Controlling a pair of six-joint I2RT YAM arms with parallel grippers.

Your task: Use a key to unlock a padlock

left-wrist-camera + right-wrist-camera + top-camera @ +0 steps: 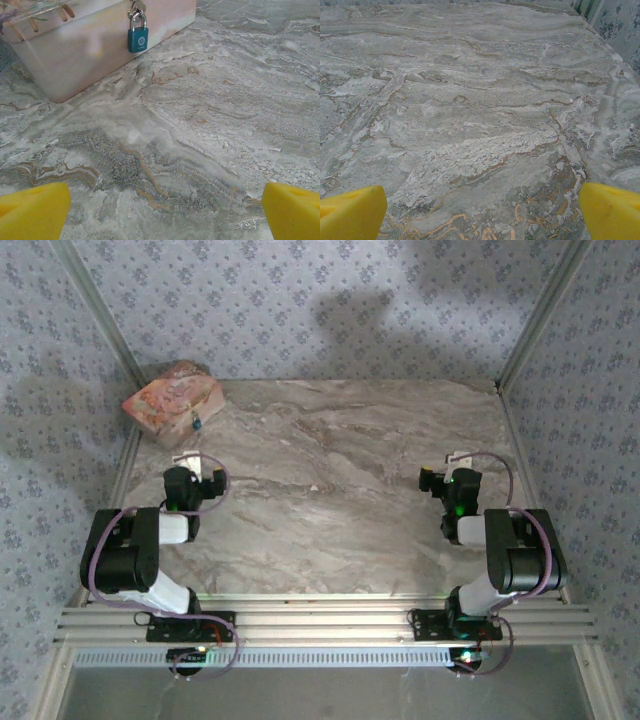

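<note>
Your table point(340, 510) is grey marble with tan veins, closed in by blue patterned walls point(300, 300) on three sides.

The pink box point(170, 400) sits at the far left corner, turned at an angle to the table edge.

Your left gripper point(192, 462) is near the left edge, pointing toward the box and close to it. In the left wrist view its yellow pads point(32, 210) stand wide at the two lower corners with bare marble between them: released.

Your right gripper point(455, 465) sits at a matching spot on the right side. Its pads point(610, 210) are spread just as wide over bare table, grasping nothing.

The padlock point(137, 37) hangs at the top edge of the box's near side wall, its body flat against the wall.
- Body: teal-blue, squarish, with a faint round mark in the middle.
- Shackle: silvery, looped through a metal fitting point(136, 9) on the box. It looks closed.
- From above it is a small teal speck against the box's side.
</note>
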